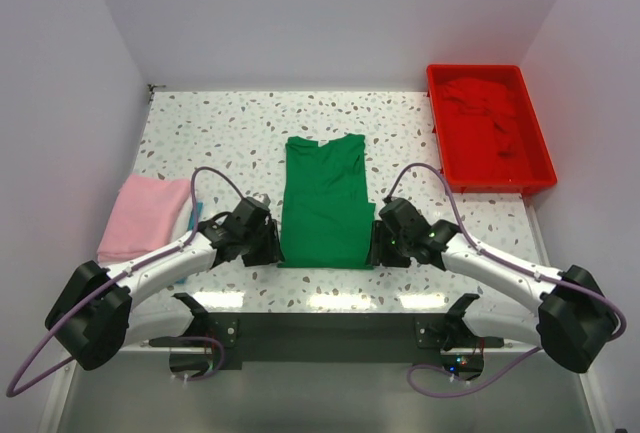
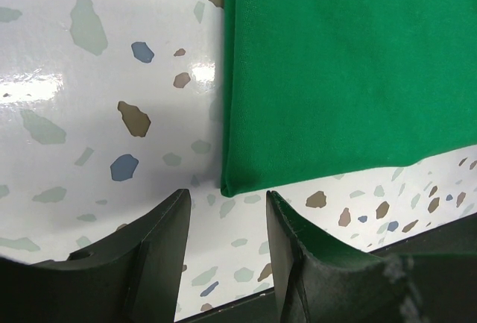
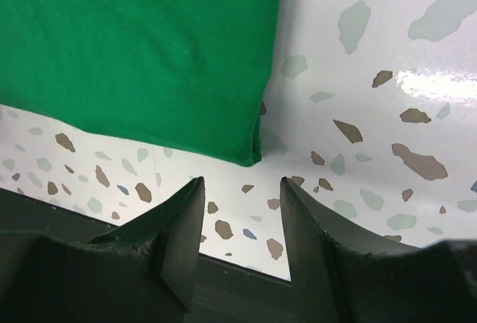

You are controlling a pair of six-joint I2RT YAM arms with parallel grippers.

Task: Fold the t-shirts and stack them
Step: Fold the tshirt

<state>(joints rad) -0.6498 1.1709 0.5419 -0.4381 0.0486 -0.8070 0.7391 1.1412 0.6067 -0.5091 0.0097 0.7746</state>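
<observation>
While flat, green t-shirt (image 1: 322,203) between gaping grippers (image 1: 271,244) (image 1: 379,244)

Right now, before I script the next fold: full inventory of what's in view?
green t-shirt: 1, bright green, folded into a long strip, centre of the table
pink t-shirt: 1, pink, folded, at the table's left edge
red t-shirt: 1, red, crumpled inside the tray
tray: 1, red plastic, far right corner of the table
table: 1, white with coloured speckles, under everything
left arm: 1, white and black, jaws open and empty just short of the green shirt's near left corner
right arm: 1, white and black, jaws open and empty just short of the near right corner
</observation>
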